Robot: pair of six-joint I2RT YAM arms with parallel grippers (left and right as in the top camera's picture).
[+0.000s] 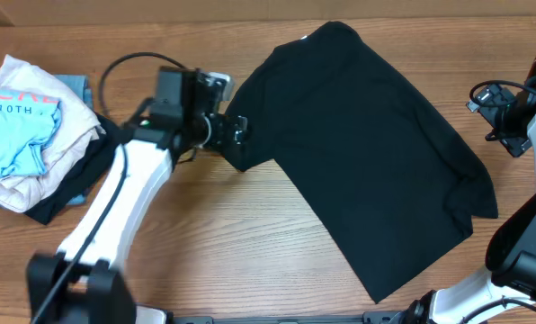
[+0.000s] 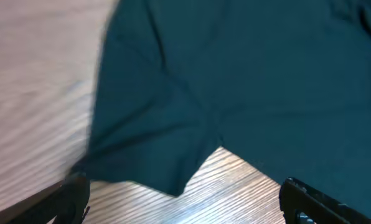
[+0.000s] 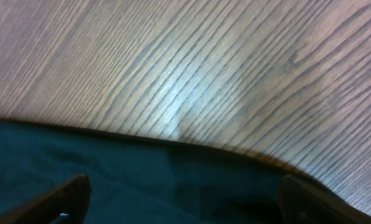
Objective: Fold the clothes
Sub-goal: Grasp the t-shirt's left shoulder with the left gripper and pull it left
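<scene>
The clothes, a plain black T-shirt (image 1: 367,153), lie spread out diagonally across the wooden table. My left gripper (image 1: 241,129) sits at the shirt's left sleeve. In the left wrist view the sleeve (image 2: 167,130) lies just ahead of the left gripper (image 2: 185,208), which is open with bare wood between its fingers. My right gripper (image 1: 491,115) hangs by the shirt's right side, near the other sleeve. In the right wrist view the right gripper (image 3: 185,205) is open above the dark fabric (image 3: 142,180), holding nothing.
At the table's left edge is a pile of other garments: a light blue shirt with pink lettering (image 1: 16,126) on a cream one (image 1: 34,184), with dark fabric (image 1: 70,193) under them. Bare wood (image 1: 223,234) lies in front of the shirt.
</scene>
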